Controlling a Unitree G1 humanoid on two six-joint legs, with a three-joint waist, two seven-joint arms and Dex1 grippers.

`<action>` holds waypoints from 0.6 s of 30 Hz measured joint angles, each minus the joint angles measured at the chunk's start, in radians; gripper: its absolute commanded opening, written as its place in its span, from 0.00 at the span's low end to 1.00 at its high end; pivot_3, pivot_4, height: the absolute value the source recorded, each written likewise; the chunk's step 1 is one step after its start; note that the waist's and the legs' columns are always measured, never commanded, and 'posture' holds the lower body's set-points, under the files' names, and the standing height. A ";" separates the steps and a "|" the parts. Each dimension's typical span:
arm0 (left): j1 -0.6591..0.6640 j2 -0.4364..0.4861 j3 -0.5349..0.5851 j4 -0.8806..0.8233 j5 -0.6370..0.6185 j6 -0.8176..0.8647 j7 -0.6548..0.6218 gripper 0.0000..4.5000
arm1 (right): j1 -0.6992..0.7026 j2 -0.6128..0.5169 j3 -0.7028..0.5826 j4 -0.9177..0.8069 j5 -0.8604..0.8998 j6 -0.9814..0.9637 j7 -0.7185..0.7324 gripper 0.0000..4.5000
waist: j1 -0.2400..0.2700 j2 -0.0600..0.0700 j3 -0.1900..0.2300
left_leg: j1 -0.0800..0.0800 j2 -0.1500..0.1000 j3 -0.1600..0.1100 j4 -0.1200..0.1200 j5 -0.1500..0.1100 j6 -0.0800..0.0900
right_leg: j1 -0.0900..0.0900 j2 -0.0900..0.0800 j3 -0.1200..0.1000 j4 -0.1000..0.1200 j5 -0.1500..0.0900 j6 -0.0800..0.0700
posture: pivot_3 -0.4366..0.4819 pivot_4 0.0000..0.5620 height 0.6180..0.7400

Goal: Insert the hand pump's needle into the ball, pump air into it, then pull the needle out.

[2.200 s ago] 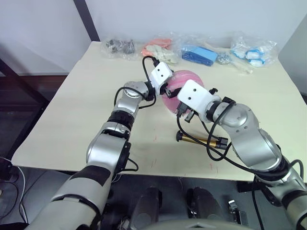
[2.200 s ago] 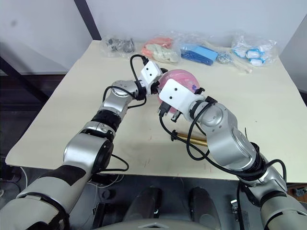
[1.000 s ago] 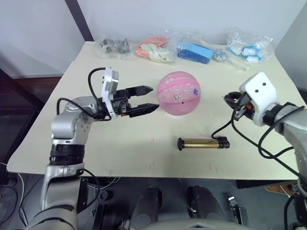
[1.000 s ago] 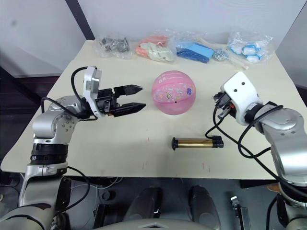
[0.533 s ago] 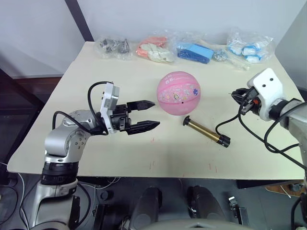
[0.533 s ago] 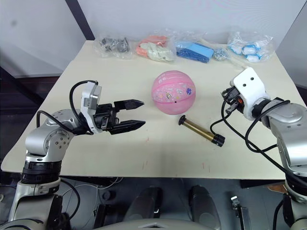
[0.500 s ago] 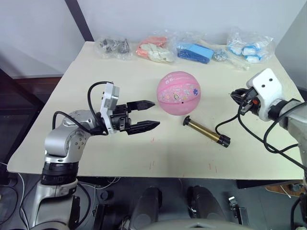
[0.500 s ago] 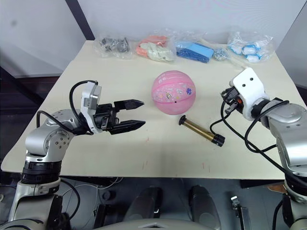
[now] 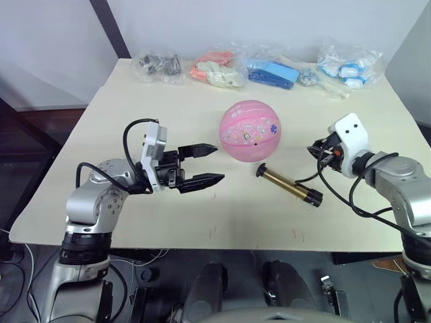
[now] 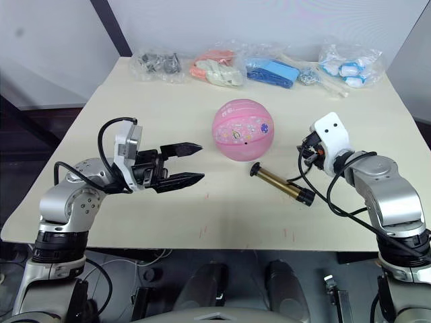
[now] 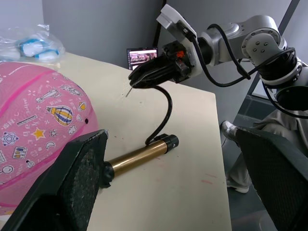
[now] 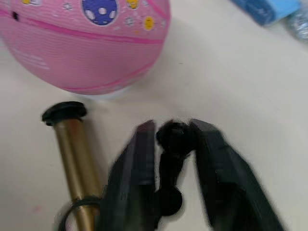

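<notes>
Right hand (image 12: 169, 144) pinches the needle's (image 11: 129, 90) black fitting.

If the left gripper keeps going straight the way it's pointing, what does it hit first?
Probably the right gripper: the open left gripper points across the table toward it. Depth is unclear, so it might brush the ball first.

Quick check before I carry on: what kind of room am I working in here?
Probably a lab or test workspace: a plain pale table against bare grey walls, clear plastic bags of assorted small items lined up along its far edge, and a monitor behind.
</notes>
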 measured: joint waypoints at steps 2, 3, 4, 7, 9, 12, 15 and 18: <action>0.005 0.000 0.000 0.001 0.000 -0.003 -0.001 1.00 | -0.005 0.007 -0.019 0.002 0.006 0.001 -0.016 0.87 | 0.000 0.000 0.000 | 0.000 0.000 0.000 0.000 0.000 0.000 | 0.000 0.000 0.000 0.000 0.000 0.000 | 0.48 0.27 1.00; 0.008 0.000 0.000 0.001 0.000 -0.005 -0.001 1.00 | -0.009 0.010 -0.032 0.000 0.016 0.007 -0.021 0.96 | 0.000 0.000 0.000 | 0.000 0.000 0.000 0.000 0.000 0.000 | 0.000 0.000 0.000 0.000 0.000 0.000 | 0.48 0.27 1.00; 0.014 0.001 0.000 0.001 0.000 -0.008 -0.003 1.00 | -0.012 0.012 -0.058 -0.009 0.030 0.017 -0.024 0.98 | 0.001 0.000 0.000 | 0.000 0.000 0.000 0.000 0.000 0.000 | 0.000 0.000 0.000 0.000 0.000 0.000 | 0.48 0.27 1.00; 0.027 0.002 0.000 0.002 0.000 -0.013 -0.005 1.00 | -0.023 0.026 -0.152 -0.048 0.095 0.059 -0.029 0.98 | 0.001 0.001 0.000 | 0.000 0.000 0.000 0.000 0.000 0.000 | 0.000 0.000 0.000 0.000 0.000 0.000 | 0.48 0.27 1.00; 0.033 0.003 0.001 0.003 0.000 -0.019 -0.005 1.00 | -0.029 0.028 -0.208 -0.092 0.141 0.088 -0.026 0.98 | 0.001 0.001 0.001 | 0.000 0.000 0.000 0.000 0.000 0.000 | 0.000 0.000 0.000 0.000 0.000 0.000 | 0.48 0.27 1.00; 0.037 0.003 0.001 0.009 0.000 -0.027 -0.007 1.00 | -0.041 0.032 -0.305 -0.155 0.236 0.130 -0.017 0.98 | 0.001 0.002 0.001 | 0.000 0.000 0.000 0.000 0.000 0.000 | 0.000 0.000 0.000 0.000 0.000 0.000 | 0.48 0.27 1.00; 0.040 0.003 0.001 0.015 0.001 -0.030 -0.009 1.00 | -0.030 0.032 -0.364 -0.200 0.321 0.151 -0.013 0.98 | 0.000 0.002 0.001 | 0.000 0.001 0.000 0.000 0.000 0.000 | 0.000 0.000 0.000 0.000 0.000 0.000 | 0.48 0.27 1.00; 0.040 0.003 0.001 0.025 0.001 -0.037 -0.012 1.00 | 0.028 0.013 -0.367 -0.234 0.367 0.145 0.009 0.98 | 0.001 0.002 0.001 | 0.000 0.001 0.001 0.000 0.000 0.000 | 0.000 0.000 0.000 0.000 0.000 0.000 | 0.48 0.27 1.00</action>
